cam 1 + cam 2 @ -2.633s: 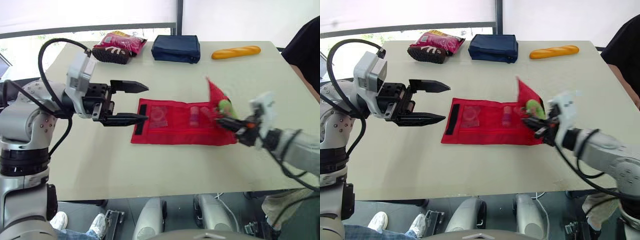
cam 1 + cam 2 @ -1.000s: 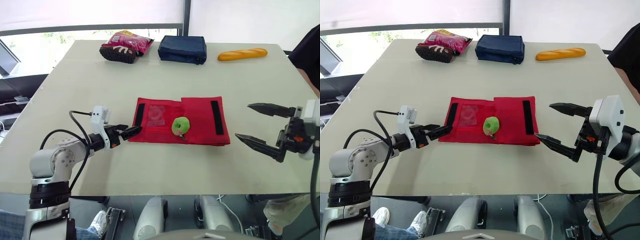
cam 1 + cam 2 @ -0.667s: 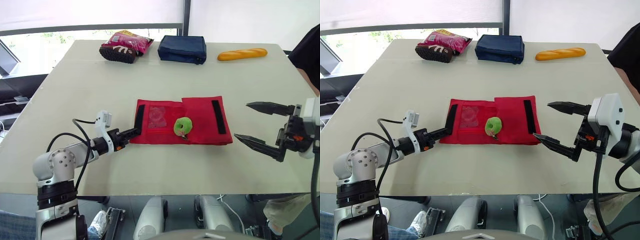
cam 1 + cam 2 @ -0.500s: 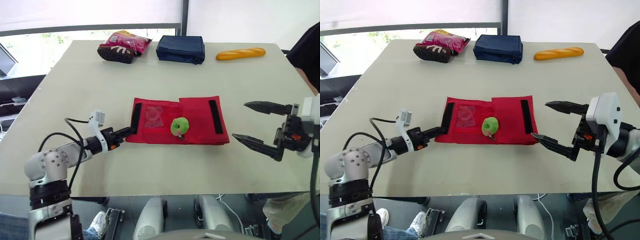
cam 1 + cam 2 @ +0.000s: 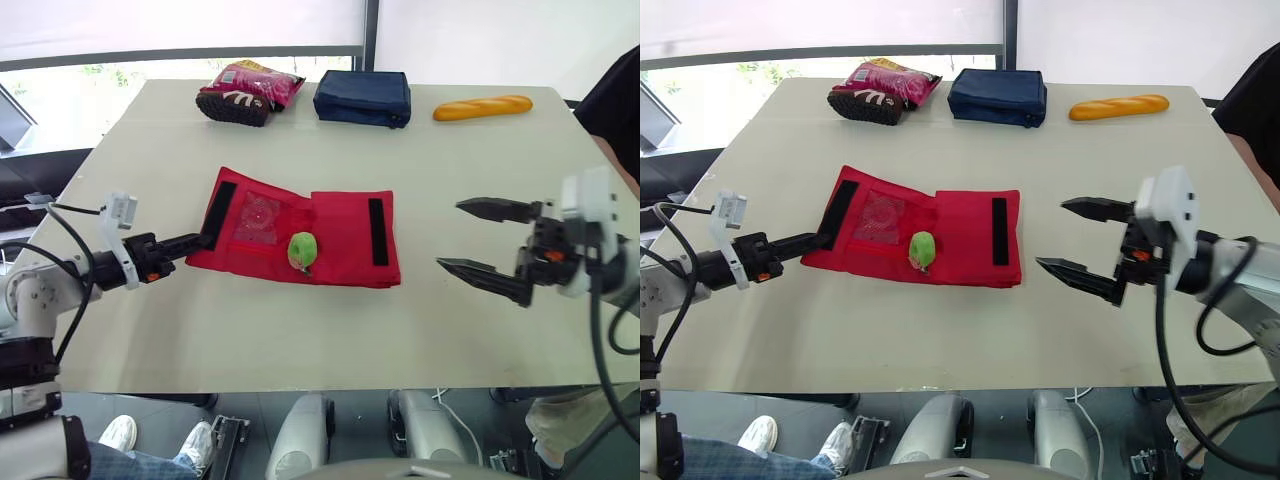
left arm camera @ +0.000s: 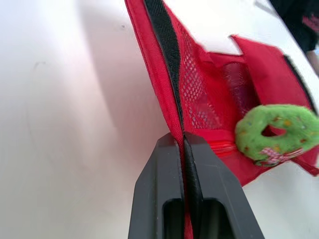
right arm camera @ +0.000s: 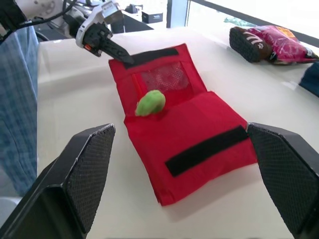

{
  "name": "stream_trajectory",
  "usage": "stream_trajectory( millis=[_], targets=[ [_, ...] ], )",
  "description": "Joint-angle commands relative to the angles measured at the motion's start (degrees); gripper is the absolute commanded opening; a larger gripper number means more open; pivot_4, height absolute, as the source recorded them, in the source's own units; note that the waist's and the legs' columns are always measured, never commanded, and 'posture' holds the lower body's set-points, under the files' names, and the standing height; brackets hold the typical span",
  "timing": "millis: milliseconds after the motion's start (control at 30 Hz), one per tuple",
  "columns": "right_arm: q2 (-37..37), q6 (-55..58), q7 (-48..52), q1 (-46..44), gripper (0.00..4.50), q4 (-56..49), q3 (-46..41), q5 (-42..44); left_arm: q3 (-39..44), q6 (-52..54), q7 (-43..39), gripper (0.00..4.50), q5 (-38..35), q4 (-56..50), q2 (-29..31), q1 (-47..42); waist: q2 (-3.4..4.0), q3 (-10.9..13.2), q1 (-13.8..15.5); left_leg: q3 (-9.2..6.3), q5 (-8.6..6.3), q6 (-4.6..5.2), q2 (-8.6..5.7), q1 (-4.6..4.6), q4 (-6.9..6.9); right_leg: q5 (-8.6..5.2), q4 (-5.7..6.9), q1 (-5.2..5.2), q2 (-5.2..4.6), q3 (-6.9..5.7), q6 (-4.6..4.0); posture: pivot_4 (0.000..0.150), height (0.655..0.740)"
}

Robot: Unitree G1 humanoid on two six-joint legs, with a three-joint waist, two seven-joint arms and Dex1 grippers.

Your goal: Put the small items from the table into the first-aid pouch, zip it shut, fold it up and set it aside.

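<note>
The red first-aid pouch [image 5: 330,225] lies mid-table with its right flap folded over, showing a black strip [image 5: 378,230]. Its left panel has a mesh pocket [image 5: 255,213] with something clear inside and another black strip [image 5: 221,204]. A green soft item [image 5: 303,247] rests on the pouch's middle, near the zip [image 6: 224,145]. My left gripper [image 5: 205,238] is shut on the pouch's left edge, the fabric pinched between its fingers [image 6: 164,164]. My right gripper [image 5: 450,235] hovers open to the right of the pouch, apart from it.
Along the far edge lie a pink snack bag [image 5: 245,90], a navy pouch [image 5: 363,97] and a bread loaf [image 5: 483,106]. A person in dark clothing [image 5: 620,110] stands at the table's right side. Bare tabletop [image 5: 300,330] runs along the near edge.
My left gripper closed on the pouch's left edge and dragged the pouch leftward, the green item riding along. The right gripper, still open, moved left after it.
</note>
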Motion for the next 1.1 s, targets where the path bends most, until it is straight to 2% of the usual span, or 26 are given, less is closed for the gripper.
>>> stream_trajectory(
  millis=[33, 200, 233, 300, 333, 367, 500, 533, 567, 867, 1100],
  targets=[
    [2.80, 0.12, -0.79, -5.55, 4.50, 3.40, 6.19, -3.84, -1.00, -2.28, -6.19, 0.02, 0.10, 1.28, 2.02, -3.35, 0.00, 0.00, 0.02, -0.01, 0.00, 0.00, 0.00, -0.02, 0.00, 0.03, -0.01, -0.01, 0.00, -0.01, -0.05, 0.150, 0.7105],
    [9.73, -3.52, 0.99, -14.57, 4.50, 14.91, 17.03, -14.30, -3.05, -3.55, -14.95, 0.02, -0.20, 3.40, 3.48, -9.57, -0.05, 0.01, 0.07, 0.17, 0.01, 0.00, -0.03, -0.06, 0.02, 0.04, 0.02, -0.01, 0.04, -0.11, -0.05, 0.150, 0.7105],
    [11.11, -5.36, 1.72, -15.96, 4.25, 17.77, 18.95, -16.93, -3.60, -3.71, -16.71, 0.01, -0.39, 3.39, 3.58, -10.71, -0.04, 0.02, 0.05, 0.18, 0.00, 0.00, -0.04, -0.07, 0.02, 0.05, 0.03, -0.02, 0.04, -0.12, -0.05, 0.150, 0.7105],
    [13.98, -9.10, 3.17, -18.84, 3.62, 23.86, 22.73, -22.12, -4.84, -3.96, -20.05, 0.00, -0.65, 3.37, 3.58, -13.40, -0.04, 0.02, -0.01, 0.23, 0.00, 0.00, -0.06, -0.10, 0.00, 0.09, 0.01, -0.05, 0.03, -0.11, 0.01, 0.150, 0.7105],
    [15.32, -11.08, 3.86, -20.19, 3.14, 27.08, 24.80, -24.96, -5.79, -4.14, -21.40, 0.00, -0.38, 3.53, 3.43, -14.88, -0.04, 0.02, -0.04, 0.22, 0.00, 0.00, -0.08, -0.13, 0.00, 0.12, 0.00, -0.06, 0.04, -0.12, 0.05, 0.150, 0.7105],
    [16.70, -12.59, 4.24, -21.15, 2.94, 29.90, 26.14, -27.00, -6.66, -4.49, -22.51, 0.00, 0.02, 3.70, 3.25, -16.01, -0.03, 0.03, -0.09, 0.23, 0.00, 0.00, -0.09, -0.14, 0.00, 0.15, 0.01, -0.08, 0.04, -0.11, 0.12, 0.150, 0.7105],
    [20.29, -17.59, 6.00, -22.36, 1.00, 37.87, 29.83, -33.97, -9.09, -5.18, -25.89, 0.00, 0.39, 3.86, 2.03, -19.27, -0.05, 0.04, -0.23, 0.21, 0.00, 0.00, -0.16, -0.14, 0.00, 0.17, 0.03, -0.09, 0.07, -0.12, 0.14, 0.150, 0.7105],
    [21.26, -18.14, 6.32, -22.27, 0.39, 39.63, 31.05, -35.58, -9.80, -5.37, -26.45, 0.00, 0.45, 3.59, 1.23, -20.24, -0.04, 0.04, -0.16, 0.19, 0.00, 0.00, -0.15, -0.14, 0.00, 0.17, 0.02, -0.08, 0.09, -0.12, 0.14, 0.150, 0.7105],
    [21.98, -18.61, 6.61, -22.17, 0.02, 41.12, 32.49, -37.41, -10.42, -5.53, -27.01, 0.00, 0.42, 3.31, 0.38, -21.11, -0.04, 0.04, -0.10, 0.17, 0.00, 0.00, -0.16, -0.14, 0.00, 0.17, 0.04, -0.08, 0.10, -0.12, 0.13, 0.150, 0.7105],
    [26.41, -18.32, 6.27, -23.08, 0.02, 48.68, 37.30, -47.67, -14.89, -5.38, -28.42, 0.00, -0.42, 0.90, -9.61, -26.76, -0.08, -0.02, -0.39, 0.16, 0.02, -0.02, -0.16, 0.01, 0.05, 0.18, 0.16, 0.02, 0.14, -0.10, 0.15, 0.150, 0.7105],
    [29.10, -18.74, 3.89, -22.43, 0.02, 47.62, 34.09, -49.46, -20.81, -7.68, -22.34, 0.00, 4.71, 4.83, -21.22, -29.57, -0.09, -0.06, -0.54, 0.09, 0.02, -0.03, -0.18, 0.02, 0.06, 0.19, 0.20, 0.06, 0.15, -0.08, 0.13, 0.150, 0.7105]
  ],
)
